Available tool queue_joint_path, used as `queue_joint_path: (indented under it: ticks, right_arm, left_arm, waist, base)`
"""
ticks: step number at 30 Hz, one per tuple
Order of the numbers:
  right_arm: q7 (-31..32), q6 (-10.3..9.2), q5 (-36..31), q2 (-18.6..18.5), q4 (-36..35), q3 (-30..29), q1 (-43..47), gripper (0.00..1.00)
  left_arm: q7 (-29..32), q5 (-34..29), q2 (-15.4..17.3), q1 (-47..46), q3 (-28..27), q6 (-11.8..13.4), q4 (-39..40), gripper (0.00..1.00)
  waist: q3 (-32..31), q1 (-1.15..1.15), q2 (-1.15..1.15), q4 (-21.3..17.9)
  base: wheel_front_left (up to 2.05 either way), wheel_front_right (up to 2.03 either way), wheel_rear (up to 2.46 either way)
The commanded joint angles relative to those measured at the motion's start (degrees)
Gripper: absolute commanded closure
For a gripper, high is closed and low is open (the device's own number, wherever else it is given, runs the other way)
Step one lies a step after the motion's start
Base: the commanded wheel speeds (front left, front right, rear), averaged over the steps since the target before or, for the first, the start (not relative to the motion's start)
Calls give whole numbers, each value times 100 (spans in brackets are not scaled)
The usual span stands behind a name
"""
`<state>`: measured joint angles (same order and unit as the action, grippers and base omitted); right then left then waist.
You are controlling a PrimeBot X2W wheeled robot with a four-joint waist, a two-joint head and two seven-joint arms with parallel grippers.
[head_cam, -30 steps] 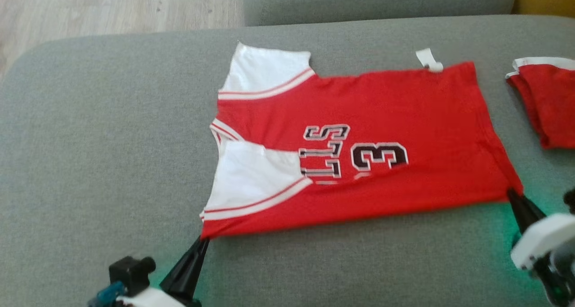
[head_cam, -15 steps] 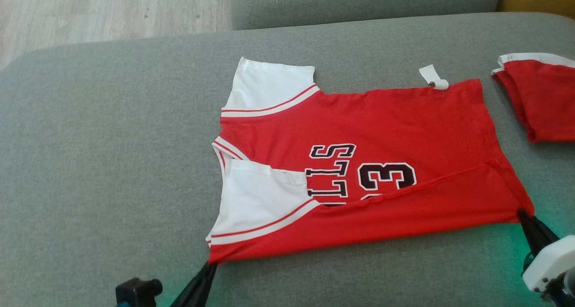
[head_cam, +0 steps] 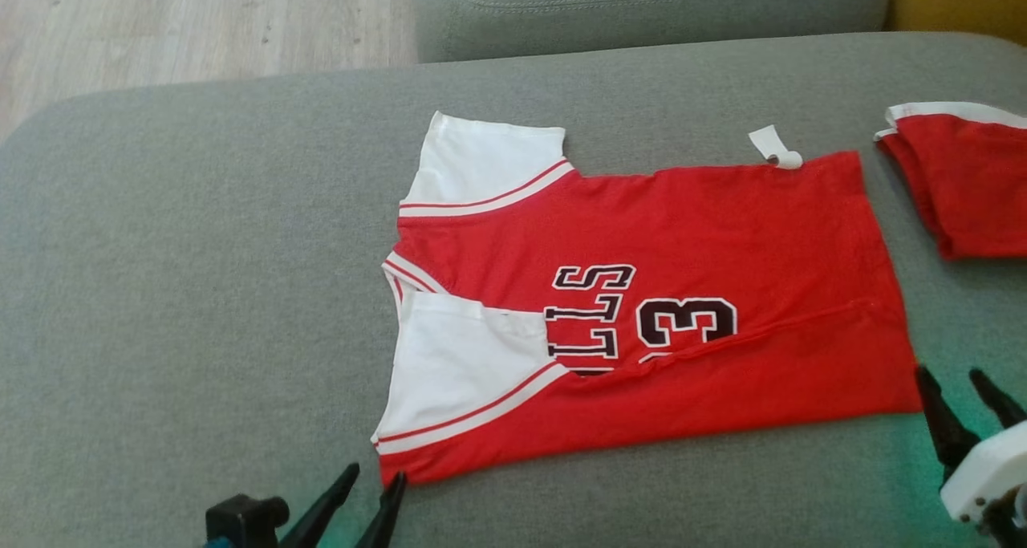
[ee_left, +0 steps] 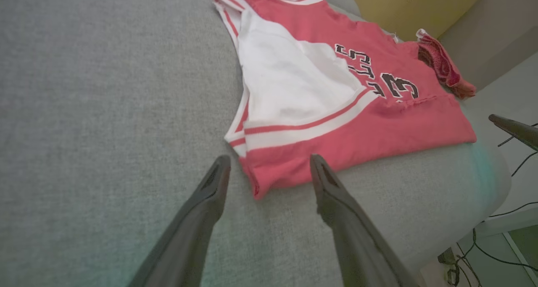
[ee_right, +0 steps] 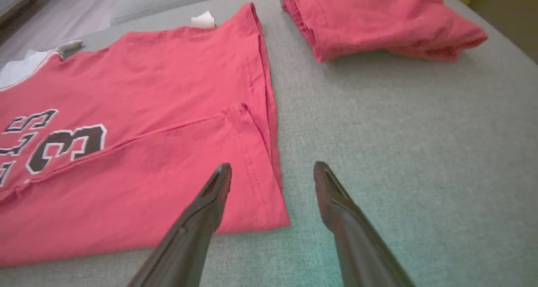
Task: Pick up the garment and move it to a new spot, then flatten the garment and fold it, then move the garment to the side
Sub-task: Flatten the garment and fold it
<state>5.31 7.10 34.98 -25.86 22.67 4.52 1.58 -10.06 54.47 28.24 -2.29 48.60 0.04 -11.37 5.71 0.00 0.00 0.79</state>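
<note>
The left gripper [head_cam: 375, 473] and right gripper [head_cam: 948, 371] have released the near corners they pinched, jaws now spread wide beside them, while the garment [head_cam: 682, 235] lies flat on the grey cushion [head_cam: 200, 251], long axis crosswise, collar to the robot's left, hem right

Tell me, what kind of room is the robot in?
Probably a living room: the red jersey lies on a grey fabric sofa seat, another grey cushion sits behind it, and pale wood flooring shows beyond.
</note>
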Motion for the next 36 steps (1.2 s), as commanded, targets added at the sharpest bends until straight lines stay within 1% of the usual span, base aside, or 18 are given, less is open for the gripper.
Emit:
queue_joint_path:
  ticks: [1,5,8,10,13,15,17,21,24,29,30,32,36]
  right_arm:
    - [-88,39,-126,-135,-292,-24,-40,0]
    - [-301,39,-340,-5,-591,-85,-117,0]
    - [-395,39,-470,136,-813,-56,-199,0]
    - [-423,39,-531,209,-932,-36,-272,0]
    - [-437,39,-612,278,-1126,22,-403,0]
    - [-427,39,-657,300,-1247,67,-504,0]
    - [-428,39,-691,319,-1333,103,-630,0]
    - [-468,39,-738,367,-1429,176,-844,0]
    - [-503,39,-762,413,-1454,218,-968,0]
    - [-598,39,-771,474,-1428,281,-1141,0]
    - [-598,39,-771,474,-1428,281,-1141,0]
    - [-670,39,-762,516,-1391,331,-1212,0]
    - [-750,39,-742,584,-1337,366,-1234,0]
  left_arm:
    - [-21,-48,225,-190,-188,61,232,0]
    - [187,-139,561,-630,-390,111,667,0]
    - [618,-258,897,-1326,-585,120,998,0]
    - [985,-269,1040,-1914,-710,37,1128,0]
    - [1781,-144,1158,-2874,-789,-217,1033,0]
    - [2382,-4,1160,-3559,-812,-364,805,0]
    - [2835,37,1116,-4260,-850,-452,497,0]
    - [3639,72,893,-5388,-788,-535,-306,0]
    - [4114,122,687,-5953,-716,-554,-967,0]
    - [4438,-27,545,-6605,-603,-588,-1885,0]
    - [4438,-27,545,-6605,-603,-588,-1885,0]
    - [4619,-154,582,-6831,-502,-598,-2353,0]
    - [4738,-254,643,-6997,-404,-626,-2770,0]
  waist:
    - [-19,0,0,-49]
    - [29,0,0,-128]
    - [165,0,0,-218]
    - [321,0,0,-290]
    - [635,0,0,-438]
    - [876,0,0,-563]
    - [1120,0,0,-716]
    - [1559,0,0,-988]
    - [1807,0,0,-1156]
    - [2124,0,0,-1400]
    - [2124,0,0,-1400]
    - [2272,0,0,-1523]
    - [2420,0,0,-1610]
  base:
    - [0,0,0]
    - [0,0,0]
    - [0,0,0]
    - [0,0,0]
    - [0,0,0]
    - [0,0,0]
    - [0,0,0]
    - [0,0,0]
    - [0,0,0]
    - [0,0,0]
    - [0,0,0]
    - [0,0,0]
    - [0,0,0]
